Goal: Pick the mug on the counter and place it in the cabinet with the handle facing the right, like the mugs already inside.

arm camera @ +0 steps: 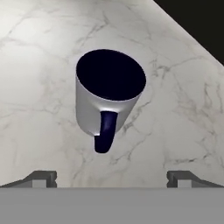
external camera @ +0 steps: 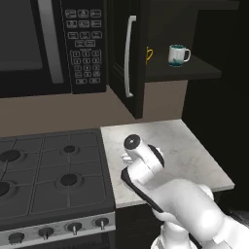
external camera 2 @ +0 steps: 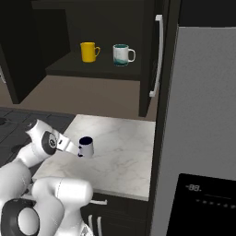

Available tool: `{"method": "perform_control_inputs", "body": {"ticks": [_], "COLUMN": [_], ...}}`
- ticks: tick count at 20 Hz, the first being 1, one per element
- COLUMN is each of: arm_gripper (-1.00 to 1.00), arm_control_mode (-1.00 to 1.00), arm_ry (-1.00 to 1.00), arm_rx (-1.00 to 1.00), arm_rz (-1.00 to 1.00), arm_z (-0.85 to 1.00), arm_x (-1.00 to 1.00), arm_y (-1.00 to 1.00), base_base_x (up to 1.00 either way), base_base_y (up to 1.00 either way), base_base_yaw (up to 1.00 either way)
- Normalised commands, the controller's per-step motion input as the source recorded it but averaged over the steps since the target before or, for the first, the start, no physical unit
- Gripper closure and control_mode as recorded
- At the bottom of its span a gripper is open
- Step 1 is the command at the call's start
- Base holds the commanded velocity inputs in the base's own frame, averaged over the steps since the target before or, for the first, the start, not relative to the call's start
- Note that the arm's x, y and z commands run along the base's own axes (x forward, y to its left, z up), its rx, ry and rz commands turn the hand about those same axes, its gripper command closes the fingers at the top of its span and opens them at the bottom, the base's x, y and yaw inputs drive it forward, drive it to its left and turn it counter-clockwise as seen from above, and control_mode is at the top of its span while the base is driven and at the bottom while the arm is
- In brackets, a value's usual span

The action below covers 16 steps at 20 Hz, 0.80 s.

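The small pale grey-white mug (arm camera: 105,98) with a navy inside stands upright on the marbled counter (arm camera: 39,65). Its dark blue handle (arm camera: 105,131) points toward the bottom of the hand view, between my fingertips. My gripper (arm camera: 112,177) is open, hovering just short of the mug, with nothing between the fingers (arm camera: 41,178). From the right base view the mug (external camera 2: 86,146) sits on the counter (external camera 2: 126,154) right beside my hand. The dark cabinet (external camera 2: 92,69) is open; on its shelf stand a yellow mug (external camera 2: 89,51) and a white mug with teal markings (external camera 2: 122,54).
The cabinet door (external camera: 127,58) with its silver bar handle hangs open over the counter's (external camera: 194,151) back left. A black microwave (external camera: 48,44) hangs above the gas stove (external camera: 48,170) on the left. A grey fridge (external camera 2: 203,115) bounds the counter on the right.
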Motion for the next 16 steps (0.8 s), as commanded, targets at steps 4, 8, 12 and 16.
{"method": "perform_control_inputs", "body": {"ticks": [4, 8, 12, 16], "arm_gripper": [-1.00, -1.00, -1.00, -1.00], "arm_control_mode": [-1.00, -1.00, -1.00, -1.00], "arm_ry": [0.00, 0.00, 0.00, 0.00], "arm_rx": [0.00, 0.00, 0.00, 0.00], "arm_rz": [-0.03, -0.02, -0.02, -0.02], "arm_z": [-0.38, -0.28, -0.21, -0.16], "arm_x": [0.13, 0.11, 0.14, 0.20], "arm_y": [-0.09, -0.18, -0.25, -0.21], "base_base_x": [0.00, 0.00, 0.00, 0.00], "base_base_y": [0.00, 0.00, 0.00, 0.00], "base_base_yaw": [0.00, 0.00, 0.00, 0.00]}}
